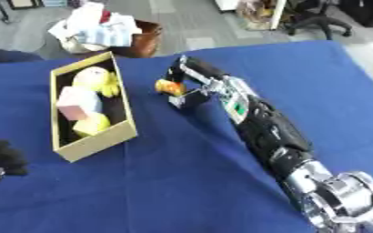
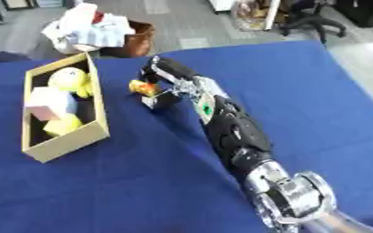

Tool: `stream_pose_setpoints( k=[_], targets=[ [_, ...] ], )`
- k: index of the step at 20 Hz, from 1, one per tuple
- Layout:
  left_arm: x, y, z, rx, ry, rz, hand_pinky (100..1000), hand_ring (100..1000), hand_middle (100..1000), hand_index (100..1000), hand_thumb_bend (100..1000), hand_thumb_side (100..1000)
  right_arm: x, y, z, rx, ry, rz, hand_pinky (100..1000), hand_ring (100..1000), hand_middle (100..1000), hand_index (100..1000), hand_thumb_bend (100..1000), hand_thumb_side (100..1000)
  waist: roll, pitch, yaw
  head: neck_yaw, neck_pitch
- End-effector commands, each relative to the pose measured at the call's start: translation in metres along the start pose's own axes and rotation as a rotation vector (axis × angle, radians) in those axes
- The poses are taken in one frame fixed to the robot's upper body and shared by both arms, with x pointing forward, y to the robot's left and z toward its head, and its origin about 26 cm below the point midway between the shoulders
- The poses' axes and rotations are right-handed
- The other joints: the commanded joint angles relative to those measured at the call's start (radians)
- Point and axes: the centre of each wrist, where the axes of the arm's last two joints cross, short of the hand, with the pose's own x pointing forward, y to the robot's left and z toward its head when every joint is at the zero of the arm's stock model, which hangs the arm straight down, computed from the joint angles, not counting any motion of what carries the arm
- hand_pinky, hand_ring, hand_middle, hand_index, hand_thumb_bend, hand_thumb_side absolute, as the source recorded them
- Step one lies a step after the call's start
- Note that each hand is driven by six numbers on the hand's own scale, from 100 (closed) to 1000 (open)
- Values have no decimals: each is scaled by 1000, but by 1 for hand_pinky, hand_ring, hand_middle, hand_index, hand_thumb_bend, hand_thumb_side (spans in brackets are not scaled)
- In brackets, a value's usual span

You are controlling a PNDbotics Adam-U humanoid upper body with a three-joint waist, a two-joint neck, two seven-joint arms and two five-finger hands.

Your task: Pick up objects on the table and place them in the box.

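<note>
Nearest me, my left hand (image 1: 2,159) rested idle at the table's (image 1: 182,182) left edge, its pose unclear. My right hand (image 1: 191,84) curled round one small orange-yellow toy (image 1: 169,86) beside the box (image 1: 94,143); likely light and soft, best pinched mid-body. Three soft items already lay inside the box.

No readable text, nos. or brand marks anywhere. Small green patch on the right arm (image 1: 239,108) could be a label or display, but nothing legible on it. Cardboard box (image 1: 102,139) walls plain, no print visible. Blue cloth over the worktop (image 1: 182,182) bears no marks. Items in the box show only colour, no lettering.
</note>
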Motion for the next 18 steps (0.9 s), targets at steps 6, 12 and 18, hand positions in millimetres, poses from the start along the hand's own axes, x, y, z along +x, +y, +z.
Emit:
stream_pose_setpoints(
  k=[6,12,18],
  targets=[
    [7,3,-3,-7,-25,-15,640,662,631,796,100,806,1,-25,-4,-49,37,-27,506,476,192,386,100,852,3,-20,-2,-6,-12],
    [7,3,-3,-6,-26,-15,639,662,631,796,100,806,2,-27,-5,-56,58,-53,502,471,186,378,100,793,3,-20,-3,-7,-14],
    [7,3,-2,-7,-23,-14,639,662,631,796,100,808,15,-37,-18,-76,-29,-42,501,465,180,371,100,542,2,-22,-1,-11,-13]
  ],
)
